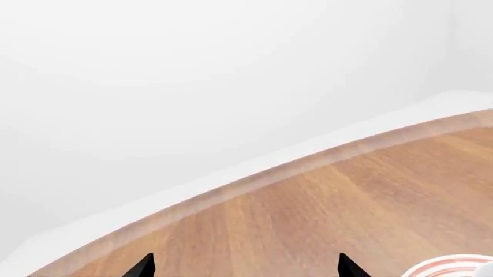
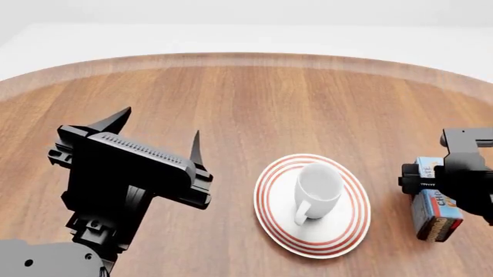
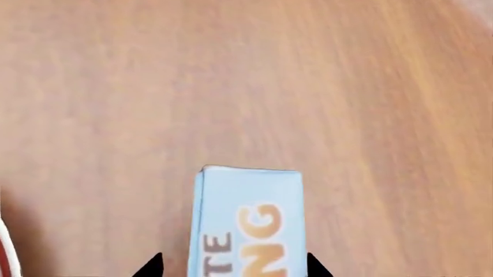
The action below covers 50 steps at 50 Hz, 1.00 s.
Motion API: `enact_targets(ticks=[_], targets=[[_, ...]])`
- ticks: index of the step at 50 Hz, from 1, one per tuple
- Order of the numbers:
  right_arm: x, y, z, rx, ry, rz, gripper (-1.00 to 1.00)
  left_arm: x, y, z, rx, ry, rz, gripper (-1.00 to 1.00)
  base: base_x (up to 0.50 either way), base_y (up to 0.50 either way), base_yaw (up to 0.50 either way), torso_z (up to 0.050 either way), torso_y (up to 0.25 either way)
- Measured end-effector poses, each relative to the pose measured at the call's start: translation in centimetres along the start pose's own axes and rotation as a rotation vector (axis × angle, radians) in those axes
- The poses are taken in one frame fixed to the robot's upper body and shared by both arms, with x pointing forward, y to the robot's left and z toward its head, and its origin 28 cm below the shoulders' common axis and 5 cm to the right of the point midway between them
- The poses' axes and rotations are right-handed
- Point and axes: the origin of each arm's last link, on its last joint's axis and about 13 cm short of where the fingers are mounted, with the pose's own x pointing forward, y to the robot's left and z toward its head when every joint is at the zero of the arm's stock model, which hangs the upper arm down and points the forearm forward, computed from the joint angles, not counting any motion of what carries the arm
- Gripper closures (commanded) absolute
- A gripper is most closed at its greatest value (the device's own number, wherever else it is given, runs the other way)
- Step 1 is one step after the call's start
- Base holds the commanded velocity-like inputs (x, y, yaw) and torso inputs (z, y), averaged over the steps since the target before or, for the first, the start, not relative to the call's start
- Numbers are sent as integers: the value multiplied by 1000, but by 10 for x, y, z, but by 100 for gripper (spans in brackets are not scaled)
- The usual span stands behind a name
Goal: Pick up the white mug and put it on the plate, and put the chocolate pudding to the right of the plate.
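head: white mug (image 2: 319, 186) on plate (image 2: 339, 225) | R wrist: pudding (image 3: 246, 222) betw fingertips (contact unclear) | L gripper (image 2: 158, 135) spread, empty

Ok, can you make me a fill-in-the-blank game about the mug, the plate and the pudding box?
1. The white mug stands on the ____.
2. The rings round the rim of the plate are ____.
3. The chocolate pudding box is on the wooden table to the ____ of the plate.
4. The left gripper holds ____.

Missing words: plate; red; right; nothing
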Motion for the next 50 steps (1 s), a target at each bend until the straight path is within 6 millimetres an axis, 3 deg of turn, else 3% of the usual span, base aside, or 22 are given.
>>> enact_targets(ticks=[24,50], targets=[[0,-1,-2,-13,11,-18,-100,0,0,-1,-2,1,0,-100,0,0,0,0,0],[-59,-19,50,-73,-85,-77,-100,-2,1,-1,-10,-4,0,-100,0,0,0,0,0]])
